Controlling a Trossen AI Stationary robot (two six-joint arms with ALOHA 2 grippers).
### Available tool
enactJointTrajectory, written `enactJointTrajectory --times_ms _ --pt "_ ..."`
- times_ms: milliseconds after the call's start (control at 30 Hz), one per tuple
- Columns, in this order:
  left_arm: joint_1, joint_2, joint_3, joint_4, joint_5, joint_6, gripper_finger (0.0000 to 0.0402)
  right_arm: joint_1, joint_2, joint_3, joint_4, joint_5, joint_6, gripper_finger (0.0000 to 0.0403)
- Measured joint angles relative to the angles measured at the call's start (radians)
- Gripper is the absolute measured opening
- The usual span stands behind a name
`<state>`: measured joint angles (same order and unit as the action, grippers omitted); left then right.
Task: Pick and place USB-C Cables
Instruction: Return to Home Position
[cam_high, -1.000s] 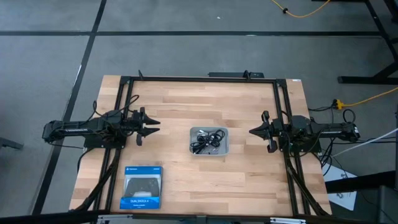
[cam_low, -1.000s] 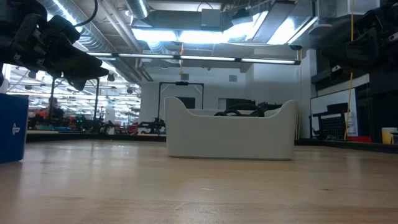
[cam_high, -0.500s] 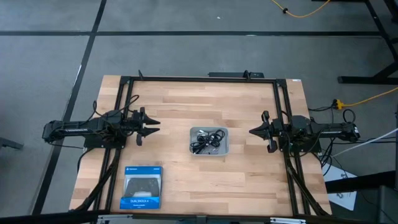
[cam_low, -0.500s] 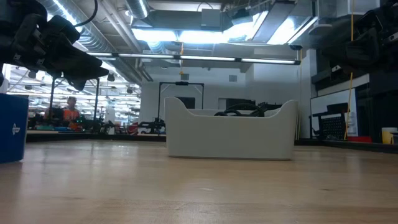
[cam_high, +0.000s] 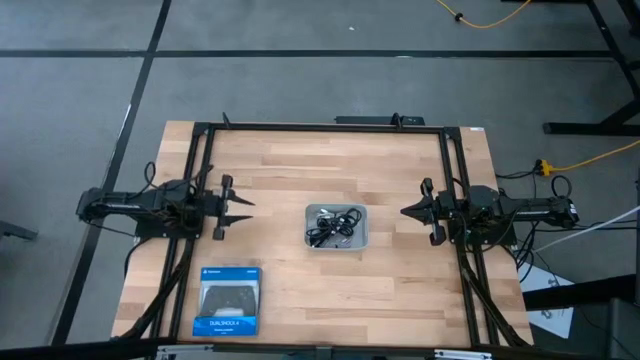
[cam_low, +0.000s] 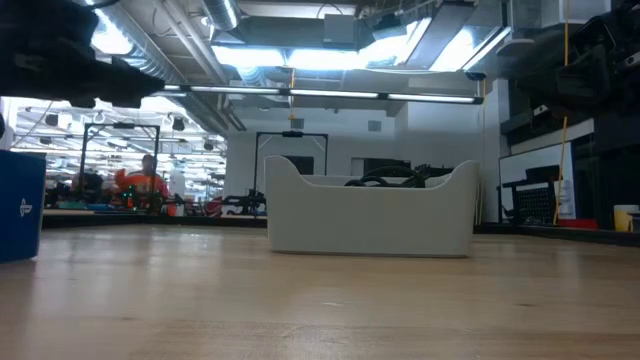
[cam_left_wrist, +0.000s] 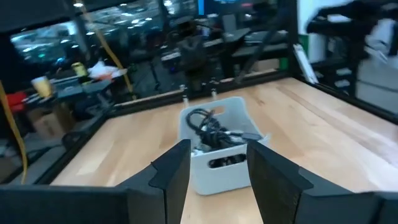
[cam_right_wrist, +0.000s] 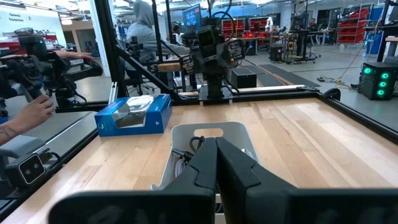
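The USB-C cables (cam_high: 335, 224) lie tangled in a small light grey tray (cam_high: 361, 240) at the table's middle, black coils among lighter ones. They show over the tray's rim (cam_low: 395, 179) in the low view and inside the tray (cam_left_wrist: 214, 127) in the left wrist view. My left gripper (cam_high: 245, 205) hovers open at the table's left side, pointing level at the tray (cam_left_wrist: 239, 171), well short of it. My right gripper (cam_high: 405, 212) hovers shut at the right side, also facing the tray (cam_right_wrist: 186, 134).
A blue-and-black boxed game controller (cam_high: 229, 300) lies near the table's near left corner, also seen in the right wrist view (cam_right_wrist: 134, 113). Black frame rails (cam_high: 195, 170) run along the table's edges. A person's hand (cam_right_wrist: 31, 112) shows beyond the table's near side. Bare wood surrounds the tray.
My left arm has risen and tipped its gripper up toward level: in the low view it went from slanting down at the upper left to lying along the top edge. The tray, the cables and my right arm have kept still.
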<state>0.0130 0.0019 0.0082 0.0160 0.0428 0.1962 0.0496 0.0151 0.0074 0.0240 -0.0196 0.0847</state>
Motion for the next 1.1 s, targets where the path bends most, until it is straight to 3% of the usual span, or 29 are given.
enactJointTrajectory --times_ms 200,1100 --pt "-0.042 0.001 0.0 -0.007 -0.051 0.02 0.0151 0.0 0.0 0.0 0.0 0.0 0.0 0.0008" --pt "-0.042 0.001 0.0 -0.001 -0.056 0.021 0.0151 0.0 0.0 0.0 0.0 0.0 0.0 0.0008"
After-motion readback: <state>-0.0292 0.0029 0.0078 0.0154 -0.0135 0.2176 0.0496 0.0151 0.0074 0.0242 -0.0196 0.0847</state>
